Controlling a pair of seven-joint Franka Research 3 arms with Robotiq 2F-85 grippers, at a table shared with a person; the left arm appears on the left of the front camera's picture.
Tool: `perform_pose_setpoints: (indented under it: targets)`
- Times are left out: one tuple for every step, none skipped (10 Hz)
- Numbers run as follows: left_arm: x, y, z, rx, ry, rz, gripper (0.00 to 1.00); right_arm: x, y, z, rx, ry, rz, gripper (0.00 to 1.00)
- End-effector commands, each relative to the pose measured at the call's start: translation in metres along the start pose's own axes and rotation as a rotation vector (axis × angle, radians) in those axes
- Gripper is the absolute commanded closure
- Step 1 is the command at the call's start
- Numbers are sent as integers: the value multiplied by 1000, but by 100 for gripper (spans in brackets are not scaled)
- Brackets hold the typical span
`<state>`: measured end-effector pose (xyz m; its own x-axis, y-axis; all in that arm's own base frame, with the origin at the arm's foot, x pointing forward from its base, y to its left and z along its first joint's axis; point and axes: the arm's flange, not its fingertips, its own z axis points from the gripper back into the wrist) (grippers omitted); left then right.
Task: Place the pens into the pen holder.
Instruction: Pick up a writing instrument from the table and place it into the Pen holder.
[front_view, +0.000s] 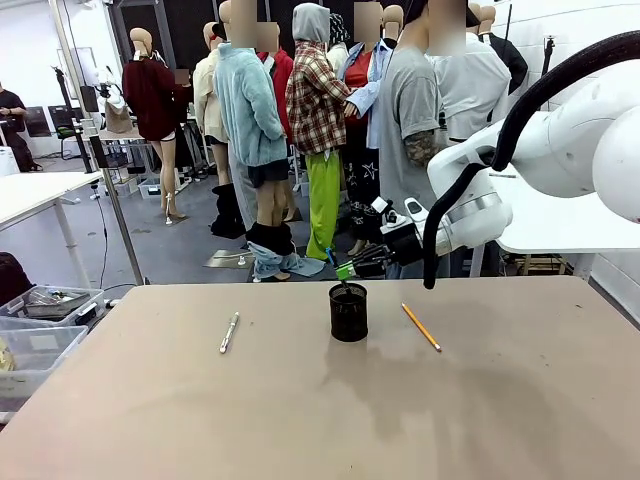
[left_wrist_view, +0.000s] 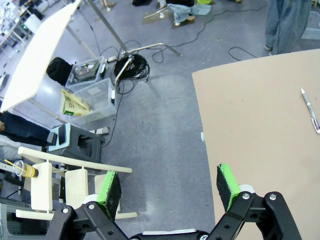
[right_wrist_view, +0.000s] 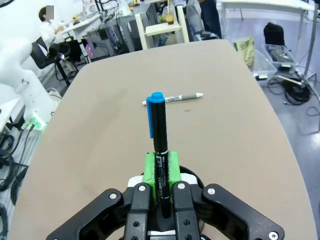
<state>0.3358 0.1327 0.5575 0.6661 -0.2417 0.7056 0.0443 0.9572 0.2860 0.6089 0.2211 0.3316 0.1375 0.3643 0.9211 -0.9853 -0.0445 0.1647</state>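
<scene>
Front view, risk: the right gripper (front_view: 347, 270) is clenched on the dark pen (front_view: 332, 258), held at a slant over the pen holder (front_view: 348, 312) mid-tabletop (front_view: 300, 420), toward the far edge. A crooked release could catch the rim or tip the cup.
Front view, unclear: whether the pen's lower end is inside the mesh.
Left wrist view, risk: slight. The left gripper (left_wrist_view: 170, 185) hangs spread and empty beyond the tabletop's left edge.
Left wrist view, cut off: the silver pen (left_wrist_view: 310, 109), at the picture's border.
Right wrist view, risk: the green pads (right_wrist_view: 150, 167) grip the pen low, so it may swing.
Right wrist view, hidden: the holder, mostly under the fingers.
</scene>
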Motion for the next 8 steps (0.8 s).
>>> perform_pose_setpoints:
  targets:
    - [0,2,-2,15,-7,-13,0,-5,6,4,8,64,-11,51]
    - [0,2,-2,15,-7,-13,0,-4,10,8,-8,92,-4,40]
    - [0,2,-2,15,-7,-13,0,-3,16,18,-59,104,-3,40]
    - [0,2,-2,15,-7,-13,0,2,31,34,-103,143,-24,40]
    - [0,2,-2,15,-7,-13,0,9,43,51,-194,212,-95,40]
    - [0,2,-2,15,-7,-13,0,20,55,71,-288,326,-165,40]
    - [0,2,-2,15,-7,-13,0,32,62,88,-367,414,-240,40]
    - [0,2,-2,15,-7,-13,0,41,67,98,-420,484,-305,40]
